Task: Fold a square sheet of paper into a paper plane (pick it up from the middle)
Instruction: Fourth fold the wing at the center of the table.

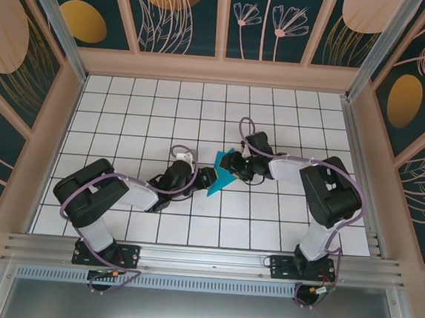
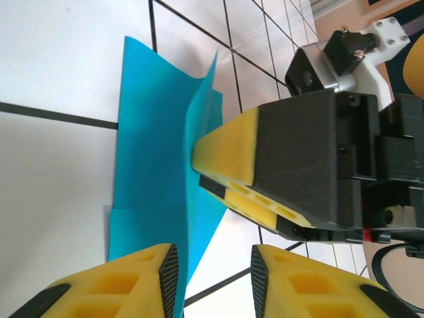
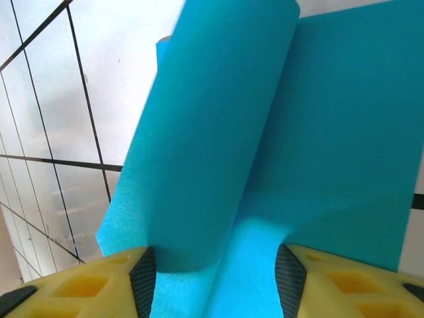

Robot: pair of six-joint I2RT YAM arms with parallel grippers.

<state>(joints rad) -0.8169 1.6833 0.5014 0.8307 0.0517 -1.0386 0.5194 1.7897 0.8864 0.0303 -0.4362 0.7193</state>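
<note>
Two pincers meet on the table (image 1: 127,114) at the square sheet of paper (image 1: 218,183), creased and partly hidden beneath them. My right pincer (image 3: 215,268) straddles a raised fold, jaws wide; my left pincer (image 2: 215,268) stands narrowly parted at its edge.

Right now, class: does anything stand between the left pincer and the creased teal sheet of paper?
Nothing visible does. The creased teal sheet of paper runs down to the left pincer, its edge beside one yellow finger. The right pincer straddles the sheet's raised flap.
</note>
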